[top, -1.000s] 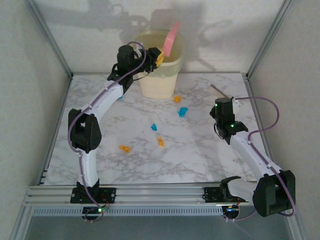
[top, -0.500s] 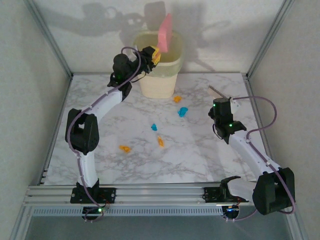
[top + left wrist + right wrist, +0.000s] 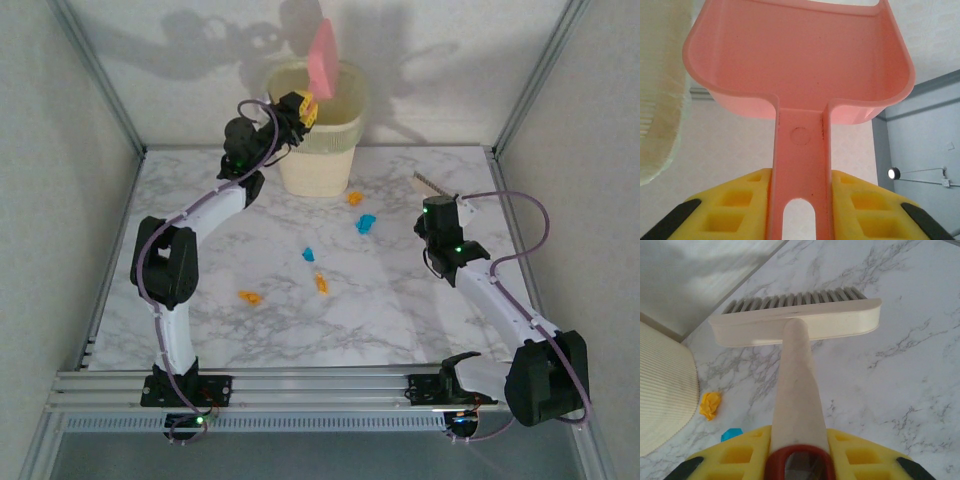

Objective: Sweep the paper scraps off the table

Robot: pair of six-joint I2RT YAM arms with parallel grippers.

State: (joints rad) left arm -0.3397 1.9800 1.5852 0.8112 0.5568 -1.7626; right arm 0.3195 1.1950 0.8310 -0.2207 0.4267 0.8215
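Left claw (image 3: 300,108), clamped on dustpan (image 3: 322,58), lifted it higher over far bin (image 3: 320,170), apparently emptying; right claw (image 3: 438,207) clamped brush (image 3: 795,322); paper scraps (image 3: 366,223) remained on tabletop (image 3: 380,320).

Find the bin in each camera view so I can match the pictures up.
Top external: bin at the far middle of the table, with the dustpan above its rim.
Left wrist: ribbed cream wall along the left edge, beside the dustpan.
Right wrist: ribbed cream curve at lower left, left of the brush.
Shared landmark: the orange scrap by the bin, in top external and right wrist.
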